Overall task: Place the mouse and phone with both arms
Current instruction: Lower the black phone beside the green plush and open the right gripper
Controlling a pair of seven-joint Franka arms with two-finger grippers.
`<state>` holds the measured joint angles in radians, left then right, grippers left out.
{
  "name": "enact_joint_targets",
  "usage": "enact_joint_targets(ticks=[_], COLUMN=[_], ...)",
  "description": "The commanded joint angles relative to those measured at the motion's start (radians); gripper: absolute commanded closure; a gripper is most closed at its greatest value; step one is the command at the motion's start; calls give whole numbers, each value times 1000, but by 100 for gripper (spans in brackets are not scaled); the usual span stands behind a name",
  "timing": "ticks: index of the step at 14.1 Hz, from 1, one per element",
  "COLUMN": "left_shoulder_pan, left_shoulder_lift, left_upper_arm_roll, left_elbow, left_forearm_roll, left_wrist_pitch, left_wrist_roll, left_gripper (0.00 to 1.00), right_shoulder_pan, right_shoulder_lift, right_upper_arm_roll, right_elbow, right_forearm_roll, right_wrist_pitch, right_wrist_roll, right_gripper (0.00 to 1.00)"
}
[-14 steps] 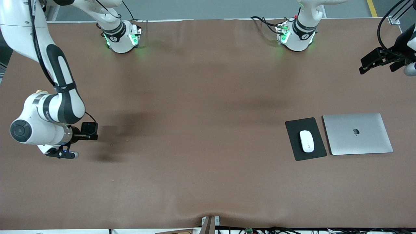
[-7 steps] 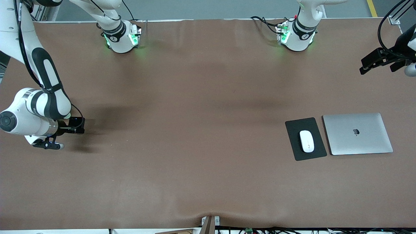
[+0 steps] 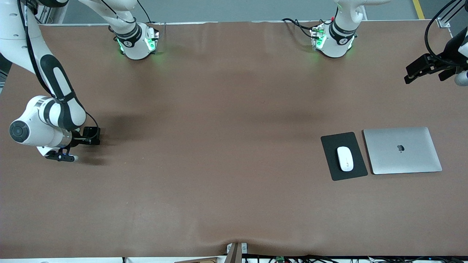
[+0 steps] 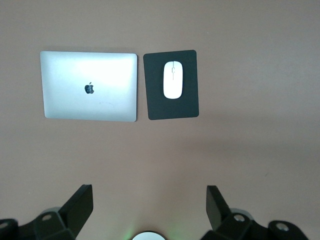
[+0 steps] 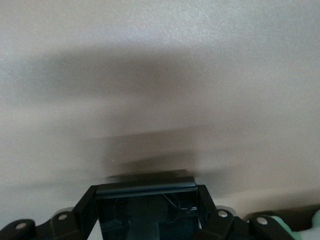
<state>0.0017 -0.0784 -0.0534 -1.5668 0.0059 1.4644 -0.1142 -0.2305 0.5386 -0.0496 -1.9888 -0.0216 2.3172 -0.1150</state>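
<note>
The white oval mouse (image 3: 345, 158) lies on a black pad (image 3: 334, 171) toward the left arm's end of the table; both also show in the left wrist view, the mouse (image 4: 173, 80) and the pad (image 4: 170, 109). My right gripper (image 3: 90, 136) is shut on the small black phone (image 3: 93, 131), low over the table at the right arm's end. In the right wrist view the phone (image 5: 147, 215) sits between the fingers of the right gripper (image 5: 146, 192). My left gripper (image 3: 420, 69) hangs open and empty, high over the left arm's end, and waits; it also shows in the left wrist view (image 4: 149, 205).
A closed silver laptop (image 3: 402, 149) lies beside the pad, toward the left arm's end; it also shows in the left wrist view (image 4: 90, 87). The brown table cover (image 3: 226, 146) is bare between the two ends. Cables run along the table's near edge.
My right arm carried the phone toward the right arm's end of the table, then came back a little and farther from the front camera. The left arm, mouse and laptop have not moved.
</note>
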Motion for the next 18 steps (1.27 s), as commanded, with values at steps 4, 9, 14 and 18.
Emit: enact_joint_targets(ticks=[4,9,14,18], left_shoulder_pan=[3,3,3,3], left_shoulder_lift=[-23,-21,-20,-18], left_upper_arm_roll=[-5,-5,-5,-5], left_elbow=[-22,-21,-19,-19], left_forearm_roll=[2,2,2,0], left_wrist_pitch=[28,19,11,8], left_wrist_roll=[28,28,28,28], left_gripper=[0,0,0,0], right_shoulder_pan=[-36,-13,94,201], right_shoulder_lift=[-35,-77,-181,-295], right_upper_arm_roll=[22,31,36,36], right_elbow=[-38,-27,2,149], right_forearm_roll=[-21,-21,-3,-6], right_wrist_pitch=[-1,-10,-74,-335], right_wrist_roll=[0,3,79,173], right_gripper=[0,0,0,0])
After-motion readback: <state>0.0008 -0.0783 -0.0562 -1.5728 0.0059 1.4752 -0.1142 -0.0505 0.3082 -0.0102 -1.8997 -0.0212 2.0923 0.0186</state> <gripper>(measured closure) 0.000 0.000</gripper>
